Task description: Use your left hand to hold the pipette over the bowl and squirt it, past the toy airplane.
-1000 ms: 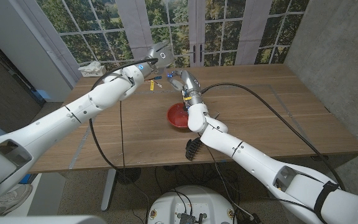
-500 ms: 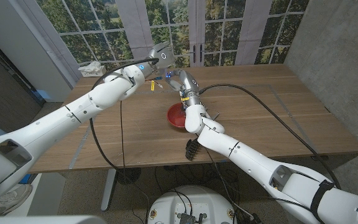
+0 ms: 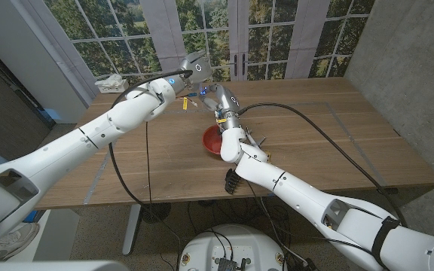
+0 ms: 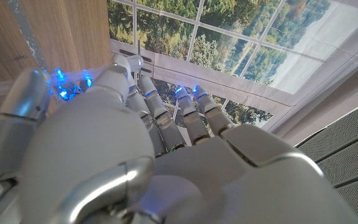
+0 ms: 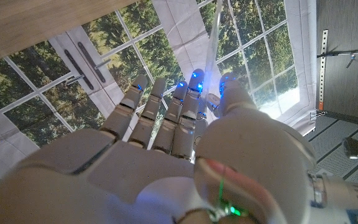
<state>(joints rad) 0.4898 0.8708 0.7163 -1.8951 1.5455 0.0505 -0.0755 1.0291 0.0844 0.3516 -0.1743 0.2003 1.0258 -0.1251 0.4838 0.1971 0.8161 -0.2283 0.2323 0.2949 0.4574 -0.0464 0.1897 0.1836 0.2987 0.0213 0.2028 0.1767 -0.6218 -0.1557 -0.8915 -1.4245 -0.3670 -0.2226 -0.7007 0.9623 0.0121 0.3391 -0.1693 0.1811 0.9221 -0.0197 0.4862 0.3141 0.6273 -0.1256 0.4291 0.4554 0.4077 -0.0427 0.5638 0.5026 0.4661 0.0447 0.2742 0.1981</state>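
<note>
A red bowl (image 3: 210, 140) sits mid-table, partly covered by my right forearm. Just beyond it lies the toy airplane (image 3: 187, 100), yellow and blue. My right hand (image 3: 223, 98) hovers above the bowl's far side. In the right wrist view a thin clear pipette (image 5: 211, 43) rises from between the thumb and fingers of that hand (image 5: 185, 137), which has not yet closed on it. My left hand (image 3: 192, 66) is raised beyond the airplane, toward the window. The left wrist view has this hand (image 4: 123, 143) with fingers stretched out and the pipette held between thumb and finger.
A small black object (image 3: 233, 179) lies near the table's front edge under my right arm. A pale bundle (image 3: 111, 81) sits at the back left corner. Windows stand behind the table, and a cable (image 3: 330, 124) runs across the right side.
My right arm has swung slightly to the left over the bowl, its hand shifting a little left with it. The left arm and the airplane have stayed put.
</note>
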